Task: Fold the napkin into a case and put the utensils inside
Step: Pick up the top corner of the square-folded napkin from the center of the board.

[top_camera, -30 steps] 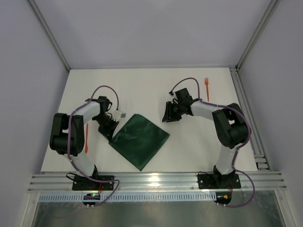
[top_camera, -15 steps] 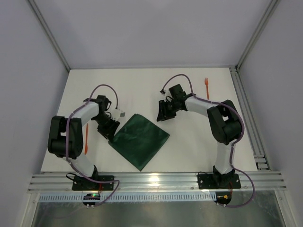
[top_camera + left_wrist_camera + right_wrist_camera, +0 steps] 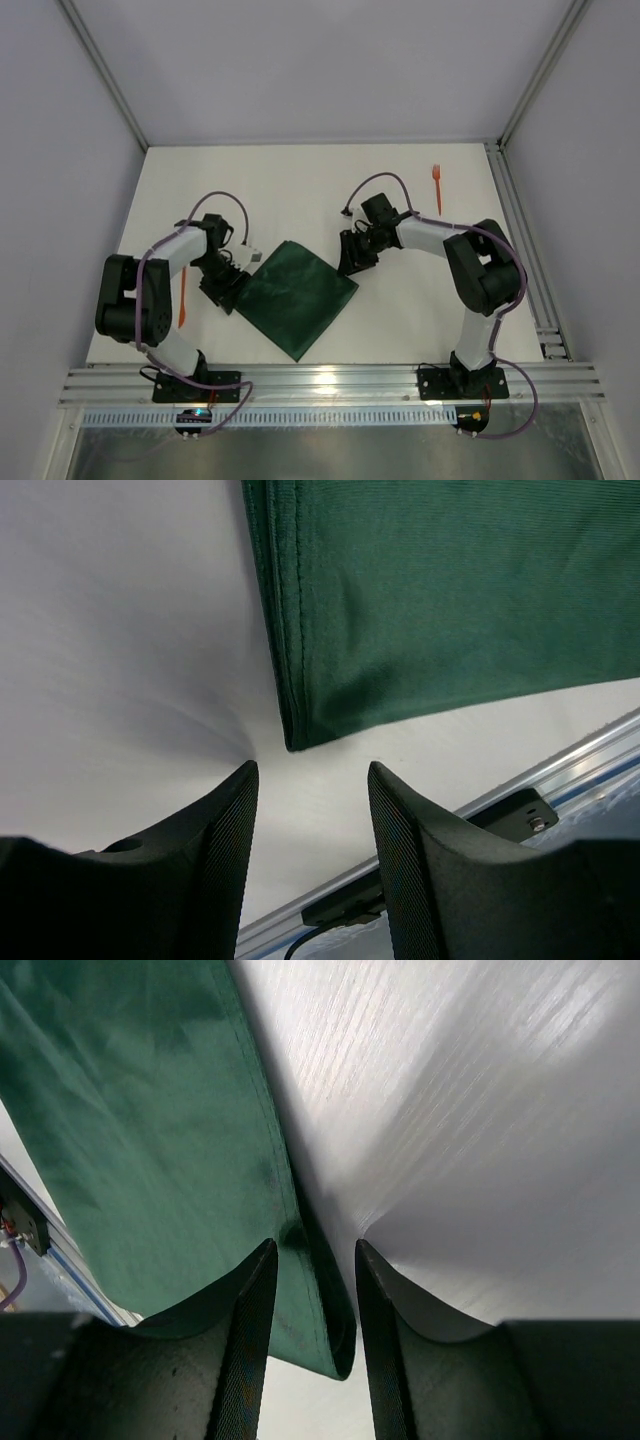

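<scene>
The dark green napkin (image 3: 295,297) lies folded as a tilted square mid-table. My left gripper (image 3: 222,290) sits open just off its left corner; in the left wrist view that corner of the napkin (image 3: 450,600) lies ahead of the left gripper (image 3: 311,772), with bare table between the fingers. My right gripper (image 3: 349,262) is at the napkin's upper right edge. The right gripper (image 3: 315,1250) is open and straddles the doubled edge of the napkin (image 3: 130,1140), not pinching it. One of the utensils, an orange fork (image 3: 437,187), lies at the back right. The other orange piece (image 3: 183,300) lies beside the left arm.
An aluminium rail (image 3: 330,380) runs along the near table edge and shows in the left wrist view as the rail (image 3: 560,770). A second rail (image 3: 520,220) borders the right side. Grey walls enclose the white table (image 3: 300,190) on three sides.
The left gripper opened, let go of the napkin's left corner and drew back a little toward the near edge. The right gripper moved toward the near edge onto the napkin's upper right edge.
</scene>
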Controlling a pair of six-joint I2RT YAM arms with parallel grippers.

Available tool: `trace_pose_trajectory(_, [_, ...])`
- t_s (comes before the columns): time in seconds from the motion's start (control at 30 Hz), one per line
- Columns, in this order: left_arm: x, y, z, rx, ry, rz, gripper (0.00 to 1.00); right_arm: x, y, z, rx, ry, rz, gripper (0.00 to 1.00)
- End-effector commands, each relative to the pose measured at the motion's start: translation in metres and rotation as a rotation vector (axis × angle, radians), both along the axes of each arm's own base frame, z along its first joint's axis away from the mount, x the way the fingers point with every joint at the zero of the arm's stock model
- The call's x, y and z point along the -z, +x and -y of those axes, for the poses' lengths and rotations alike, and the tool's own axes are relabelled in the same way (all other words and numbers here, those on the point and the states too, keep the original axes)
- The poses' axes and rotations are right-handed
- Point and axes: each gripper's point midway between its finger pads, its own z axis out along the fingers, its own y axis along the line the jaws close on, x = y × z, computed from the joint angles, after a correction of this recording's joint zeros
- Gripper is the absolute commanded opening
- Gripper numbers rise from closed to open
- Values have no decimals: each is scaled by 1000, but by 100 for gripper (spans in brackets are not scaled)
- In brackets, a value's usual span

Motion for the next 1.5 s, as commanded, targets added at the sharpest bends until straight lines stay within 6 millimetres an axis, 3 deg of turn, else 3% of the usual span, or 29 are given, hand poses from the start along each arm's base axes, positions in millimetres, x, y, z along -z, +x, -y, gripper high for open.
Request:
trace_pose_trajectory(0.0, [16,12,-3,19,22,29,50,2,-12,10,-7,-26,17,41])
trace_pose_trajectory(0.17, [26,28,5,3,30,82,41,2,-17,11,16,-14,18,41])
trace_pose_trajectory(0.37, [38,63,7,-31,58,191,29,-10,-4,16,83,-20,60,41])
trace_pose_trajectory(0.47, [35,89,9,-40,56,268,27,-22,10,21,109,-40,116,41])
trace_pose_trajectory(0.53, [28,111,12,-47,50,330,25,-35,30,23,123,-73,182,41])
trace_pose_trajectory(0.57, [28,117,13,-52,51,340,25,-48,41,21,112,-78,219,41])
trace_pose_trajectory(0.67, [20,138,19,-58,28,386,25,-60,62,15,98,-89,260,41])
trace_pose_trajectory(0.7, [22,140,22,-57,15,379,25,-74,76,8,94,-73,305,41])
trace_pose_trajectory(0.77, [19,146,27,-55,-8,379,25,-84,95,0,87,-65,335,41])
trace_pose_trajectory(0.9, [15,148,27,-46,-7,384,26,-75,122,-5,75,-108,358,41])
trace_pose_trajectory(1.0, [8,140,14,-73,9,368,27,-60,135,-9,64,-133,349,37])
trace_pose_trajectory(1.13, [-22,133,-2,-168,-64,369,29,-50,135,-33,-31,-91,349,25])
trace_pose_trajectory(1.23, [-39,127,4,-203,-164,357,34,-45,132,-52,-103,-72,372,23])
trace_pose_trajectory(1.33, [-44,120,27,-181,-274,322,40,-37,130,-61,-160,-72,401,23])
trace_pose_trajectory(1.47, [-29,116,39,-130,-262,298,49,-26,134,-63,-157,-81,399,23])
